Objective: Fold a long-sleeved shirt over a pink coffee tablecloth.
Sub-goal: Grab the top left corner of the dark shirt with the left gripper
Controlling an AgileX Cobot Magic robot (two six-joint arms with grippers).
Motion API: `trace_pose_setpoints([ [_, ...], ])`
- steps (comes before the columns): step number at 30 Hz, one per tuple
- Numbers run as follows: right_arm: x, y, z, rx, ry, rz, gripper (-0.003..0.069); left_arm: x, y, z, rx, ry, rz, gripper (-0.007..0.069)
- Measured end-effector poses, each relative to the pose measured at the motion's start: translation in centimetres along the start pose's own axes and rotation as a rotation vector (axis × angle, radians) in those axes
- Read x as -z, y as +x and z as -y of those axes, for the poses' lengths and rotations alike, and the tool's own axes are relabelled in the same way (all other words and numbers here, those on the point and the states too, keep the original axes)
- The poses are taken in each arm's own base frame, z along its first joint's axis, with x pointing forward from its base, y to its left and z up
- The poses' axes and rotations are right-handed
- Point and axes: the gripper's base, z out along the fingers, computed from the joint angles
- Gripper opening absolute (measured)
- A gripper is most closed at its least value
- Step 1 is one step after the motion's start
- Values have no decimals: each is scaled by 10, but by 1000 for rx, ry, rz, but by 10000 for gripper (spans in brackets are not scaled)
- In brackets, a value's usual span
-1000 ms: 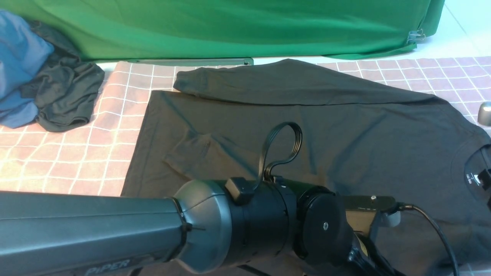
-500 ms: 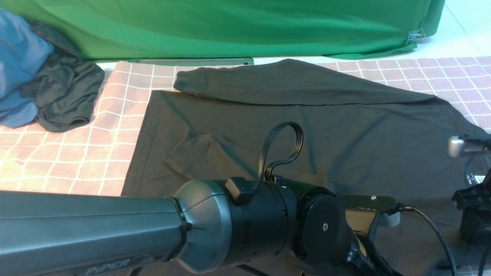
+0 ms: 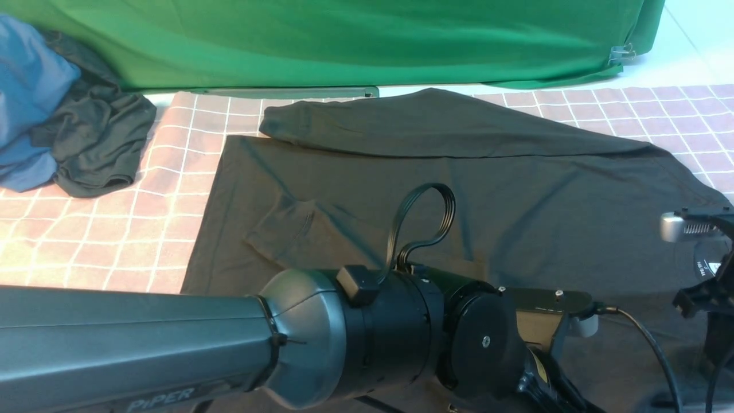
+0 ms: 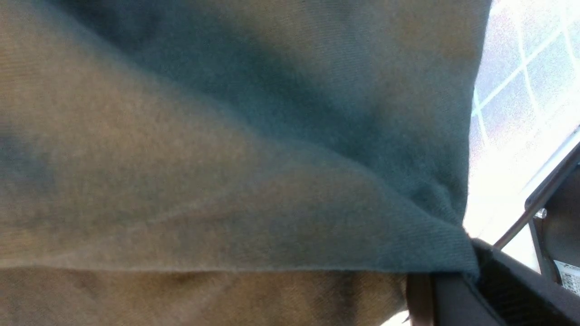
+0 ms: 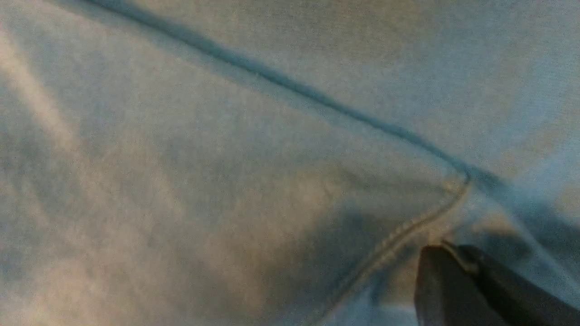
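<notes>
We see one pink coffee tablecloth (image 3: pixel 114 241) spread across the whole working surface, with one green backdrop (image 3: pixel 344 40) hanging behind it at 12 o'clock. One long-sleeved shirt (image 3: pixel 516 189) lies flat on the cloth, running from the centre of the front view out to 3 o'clock, where its neck opening sits. The left arm (image 3: pixel 143 344) crosses the near edge from 8 o'clock towards 5 o'clock and hides the shirt's near hem. At 10 o'clock there are two loose garments in a heap, one blue garment (image 3: pixel 28 86) and one dark grey garment (image 3: pixel 97 143), both well apart from the shirt. Of the shirt's two sleeves, the far sleeve (image 3: pixel 430 123) lies folded along the 12 o'clock edge, and the near sleeve (image 3: pixel 287 229) is laid across the body towards 9 o'clock. We count two grippers. The left gripper (image 4: pixel 457 290) is closed, with a gathered edge of the shirt nipped in its jaws. The right gripper (image 5: pixel 457 271) is closed too, and the fabric puckers at its tips beside a seam, so we judge it has pinched a fold there. We expect the shirt to be light, soft and limp, so it will sag and drag between holds. We would grip it at the hems, seams or shoulders.
</notes>
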Motion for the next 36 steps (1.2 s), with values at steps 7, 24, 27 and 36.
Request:
trace_pose_setpoints([
  [7,15,5,8,-31,53,60,38,-4,6,-6,16,-14,-19,30],
  [24,-11,-12,12,13,32,47,441,-24,9,-16,35,-45,-63,30],
  [27,-18,-14,12,12,23,15,360,-24,9,-16,33,-45,-61,30],
  [36,-18,-10,11,31,7,-30,38,-24,9,-16,33,-44,-54,30],
])
